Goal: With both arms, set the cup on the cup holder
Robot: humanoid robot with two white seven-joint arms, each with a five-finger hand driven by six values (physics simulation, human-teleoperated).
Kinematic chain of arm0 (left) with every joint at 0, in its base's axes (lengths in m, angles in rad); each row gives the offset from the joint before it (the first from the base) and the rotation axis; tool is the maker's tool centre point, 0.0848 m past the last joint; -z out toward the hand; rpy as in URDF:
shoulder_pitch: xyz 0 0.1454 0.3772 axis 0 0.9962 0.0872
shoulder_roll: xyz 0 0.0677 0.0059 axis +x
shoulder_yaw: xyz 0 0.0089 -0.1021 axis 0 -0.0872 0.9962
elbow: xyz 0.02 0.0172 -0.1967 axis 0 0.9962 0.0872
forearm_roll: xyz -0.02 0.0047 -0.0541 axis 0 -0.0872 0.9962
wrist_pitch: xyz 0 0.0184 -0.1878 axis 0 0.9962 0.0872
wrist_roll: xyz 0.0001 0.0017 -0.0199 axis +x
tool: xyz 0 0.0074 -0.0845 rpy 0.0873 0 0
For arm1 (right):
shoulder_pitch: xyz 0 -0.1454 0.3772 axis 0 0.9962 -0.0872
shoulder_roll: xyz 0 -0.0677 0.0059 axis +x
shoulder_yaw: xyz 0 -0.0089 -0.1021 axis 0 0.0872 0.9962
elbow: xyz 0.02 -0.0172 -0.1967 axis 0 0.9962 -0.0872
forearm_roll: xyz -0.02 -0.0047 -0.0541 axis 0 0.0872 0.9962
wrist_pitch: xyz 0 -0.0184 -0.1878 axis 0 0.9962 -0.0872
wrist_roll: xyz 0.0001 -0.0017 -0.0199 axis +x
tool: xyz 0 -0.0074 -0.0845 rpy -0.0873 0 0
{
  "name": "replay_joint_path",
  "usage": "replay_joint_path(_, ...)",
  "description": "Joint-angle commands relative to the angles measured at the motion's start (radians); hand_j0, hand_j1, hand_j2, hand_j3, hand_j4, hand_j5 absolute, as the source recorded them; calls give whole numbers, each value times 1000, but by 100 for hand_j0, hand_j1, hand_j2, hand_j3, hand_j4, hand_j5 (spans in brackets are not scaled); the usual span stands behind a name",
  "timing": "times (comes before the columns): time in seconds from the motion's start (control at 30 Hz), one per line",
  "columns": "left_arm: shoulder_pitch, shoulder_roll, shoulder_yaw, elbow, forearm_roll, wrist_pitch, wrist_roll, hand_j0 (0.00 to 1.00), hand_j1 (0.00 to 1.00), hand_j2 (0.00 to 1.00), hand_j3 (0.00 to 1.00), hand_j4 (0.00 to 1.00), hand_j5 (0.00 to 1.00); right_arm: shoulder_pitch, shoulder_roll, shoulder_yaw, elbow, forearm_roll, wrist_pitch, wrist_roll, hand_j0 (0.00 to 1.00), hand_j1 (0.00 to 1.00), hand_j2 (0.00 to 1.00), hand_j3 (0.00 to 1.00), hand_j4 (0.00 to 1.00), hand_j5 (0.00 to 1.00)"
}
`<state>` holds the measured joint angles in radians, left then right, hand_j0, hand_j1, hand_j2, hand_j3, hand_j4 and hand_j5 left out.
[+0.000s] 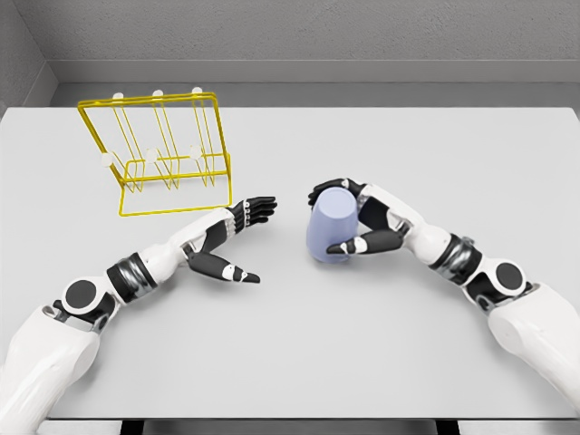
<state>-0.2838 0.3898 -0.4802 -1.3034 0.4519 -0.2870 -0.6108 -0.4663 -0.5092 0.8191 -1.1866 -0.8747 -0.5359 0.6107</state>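
A pale blue cup (330,226) stands upside down on the white table (299,344), right of the middle. My right hand (347,217) is shut on it, fingers curled behind its top and the thumb pressed across its lower front. A yellow wire cup holder (163,154) with white-tipped pegs stands at the back left. My left hand (245,237) is open, fingers stretched toward the cup and thumb spread low, a short gap left of the cup and just in front of the holder's right corner.
The table's far edge stands a little short of a grey wall. Both white forearms slant in from the lower corners across the front of the table.
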Motion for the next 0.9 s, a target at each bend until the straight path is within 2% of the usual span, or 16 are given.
replay_joint_path(0.0,0,-11,0,38,5,0,0,100,100,100,100,100,100,0,14,0,16,-6,2,0,71,71,71,71,71,71)
replay_joint_path(0.13,-2,-17,3,46,5,0,0,100,100,100,100,100,100,-12,49,0,70,28,2,0,72,72,72,72,72,72)
replay_joint_path(0.43,-2,-19,18,46,1,-54,0,100,100,100,100,100,100,-18,87,6,78,57,22,0,75,75,75,75,75,75)
replay_joint_path(0.5,-2,-19,18,46,1,-54,0,100,100,100,100,100,100,-18,87,6,78,60,22,0,88,88,88,88,88,88)
replay_joint_path(0.53,-2,-19,18,46,1,-54,0,100,100,100,100,100,100,-20,87,5,78,77,22,0,98,98,98,98,98,98)
replay_joint_path(0.87,-2,-31,18,46,2,-54,0,100,100,100,100,100,100,-28,84,6,78,94,20,0,100,100,100,100,100,100)
